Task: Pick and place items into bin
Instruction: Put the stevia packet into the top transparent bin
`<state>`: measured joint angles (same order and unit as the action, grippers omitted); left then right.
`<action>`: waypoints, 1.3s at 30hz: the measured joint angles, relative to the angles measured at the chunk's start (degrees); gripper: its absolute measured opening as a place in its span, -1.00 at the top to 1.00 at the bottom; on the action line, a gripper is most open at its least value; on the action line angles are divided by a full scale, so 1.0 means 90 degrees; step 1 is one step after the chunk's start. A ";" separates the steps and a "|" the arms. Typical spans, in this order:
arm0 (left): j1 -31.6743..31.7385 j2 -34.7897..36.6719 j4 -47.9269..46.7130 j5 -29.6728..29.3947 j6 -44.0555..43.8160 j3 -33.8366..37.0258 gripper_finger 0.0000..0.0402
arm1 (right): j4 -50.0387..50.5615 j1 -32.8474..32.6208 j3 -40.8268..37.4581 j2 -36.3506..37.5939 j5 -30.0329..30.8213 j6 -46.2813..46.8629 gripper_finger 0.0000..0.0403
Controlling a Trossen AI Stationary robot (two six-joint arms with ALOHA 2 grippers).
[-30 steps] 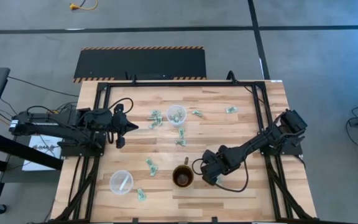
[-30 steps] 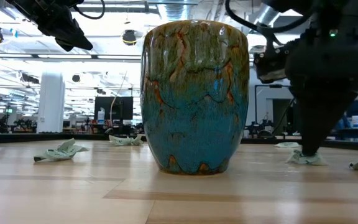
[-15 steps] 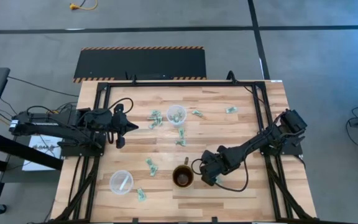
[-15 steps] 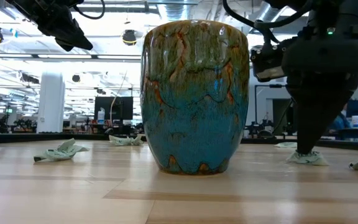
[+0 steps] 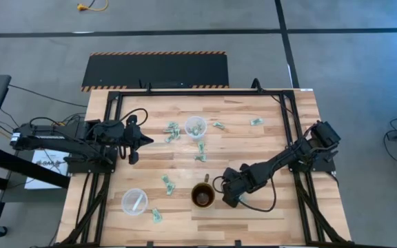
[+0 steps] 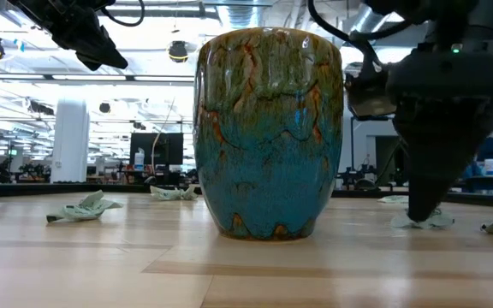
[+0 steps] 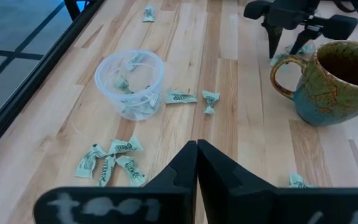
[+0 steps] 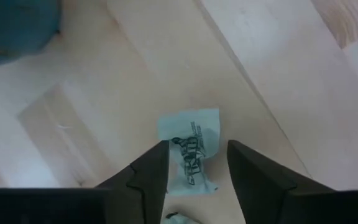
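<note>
So the right gripper is down at the table with its fingers spread, straddling one wrapper that lies flat on the wood just beside the mug. From the wrist camera the piece sits right between the tips and runs a bit ahead of them.

My take: close on the crumpled middle, not the flat edge, or the thin paper probably slips out. The tips want to be touching the wood before squeezing, then lift straight up so the arm doesn't bump the mug.

Left gripper waits up off the table, fingers pressed together, with a clear cup holding a few pieces ahead of it.
</note>
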<state>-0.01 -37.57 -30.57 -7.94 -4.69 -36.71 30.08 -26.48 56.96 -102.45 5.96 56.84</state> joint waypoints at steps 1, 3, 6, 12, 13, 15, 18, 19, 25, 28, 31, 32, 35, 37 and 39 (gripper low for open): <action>-0.0002 0.0001 0.0002 0.0000 0.0000 0.0000 1.00 | -0.0022 0.0000 -0.0027 0.0002 -0.0002 0.0013 0.19; -0.0001 -0.0001 0.0001 -0.0001 -0.0002 0.0000 1.00 | -0.0038 -0.0014 -0.0060 0.0010 -0.0002 0.0014 0.17; 0.0000 -0.0001 0.0002 -0.0002 -0.0002 0.0000 1.00 | -0.0038 -0.0012 -0.0063 0.0012 0.0019 0.0014 0.17; 0.0000 0.0000 0.0002 -0.0001 -0.0001 0.0000 1.00 | 0.0028 -0.0012 -0.0070 0.0010 0.0048 -0.0081 0.40; -0.0002 -0.0001 0.0002 0.0000 -0.0002 0.0000 1.00 | 0.0034 -0.0012 -0.0073 0.0010 0.0067 -0.0130 0.45; 0.0000 -0.0001 0.0002 0.0000 -0.0002 0.0000 1.00 | 0.0060 -0.0012 -0.0077 0.0010 0.0095 -0.0192 0.58; -0.0001 0.0000 0.0002 -0.0002 -0.0001 -0.0001 1.00 | 0.0086 -0.0007 -0.0082 0.0010 0.0138 -0.0197 0.76; -0.0001 0.0000 0.0002 -0.0001 -0.0002 0.0000 1.00 | 0.0084 -0.0009 -0.0082 0.0010 0.0185 -0.0201 0.82; -0.0002 -0.0001 0.0002 -0.0001 -0.0002 0.0000 1.00 | 0.0039 -0.0012 -0.0082 0.0007 0.0291 -0.0206 0.95; -0.0001 0.0000 0.0002 -0.0002 -0.0002 -0.0001 1.00 | 0.0044 -0.0012 -0.0082 0.0022 0.0405 -0.0324 0.97; 0.0000 -0.0001 0.0002 -0.0002 0.0000 0.0000 1.00 | 0.0553 0.0010 0.0135 0.0039 0.0661 -0.0453 0.98; -0.0002 -0.0001 0.0002 0.0000 -0.0002 0.0000 1.00 | 0.0821 0.0031 0.0278 0.0041 0.0757 -0.0496 0.98; -0.0001 0.0000 0.0002 -0.0002 -0.0001 0.0000 1.00 | 0.1758 0.0099 0.0751 0.0046 0.1114 -0.0740 0.99; -0.0001 0.0000 0.0002 0.0000 -0.0002 0.0000 1.00 | 0.2284 0.0179 0.1098 0.0049 0.1447 -0.0924 0.99; 0.0000 0.0001 0.0002 -0.0002 0.0000 0.0000 1.00 | 0.2796 0.0291 0.1464 0.0051 0.1820 -0.1169 0.99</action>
<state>-0.01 -37.56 -30.55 -7.97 -4.69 -36.71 55.24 -23.86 70.14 -102.00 22.33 46.32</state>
